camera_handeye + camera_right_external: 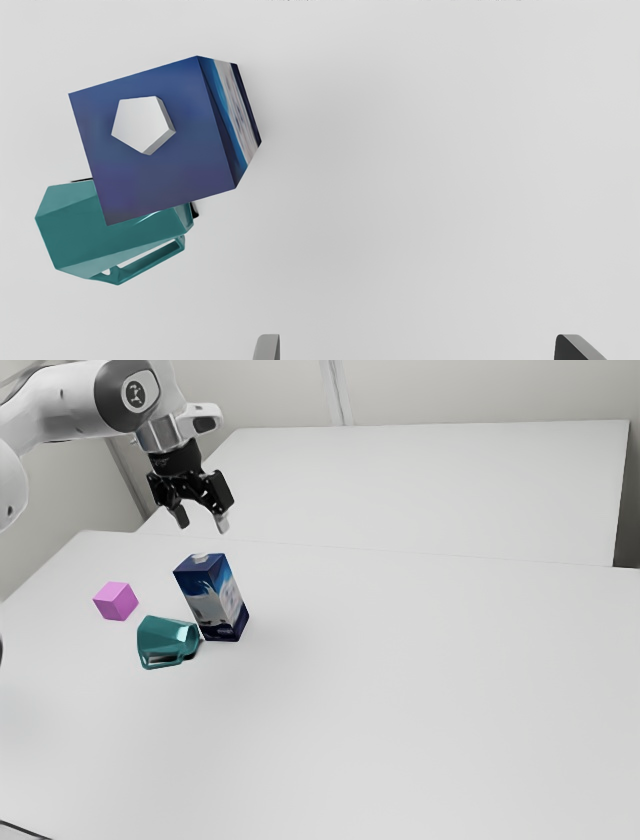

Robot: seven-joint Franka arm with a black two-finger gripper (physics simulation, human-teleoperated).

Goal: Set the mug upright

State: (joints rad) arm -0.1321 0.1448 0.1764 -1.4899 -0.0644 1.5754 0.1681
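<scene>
One mug point(165, 638) lies tipped beside the carton point(213, 598), its righting left to do, the gripper point(202, 525) wide and empty.

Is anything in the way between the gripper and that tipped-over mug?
Yes, it seems so: the blue carton stands upright right beside the mug, on the side toward the raised gripper, and hides part of it in the wrist view.

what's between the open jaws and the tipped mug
In the exterior view, the blue carton stands partly between them; in the wrist view, bare table separates jaws and mug.
</scene>
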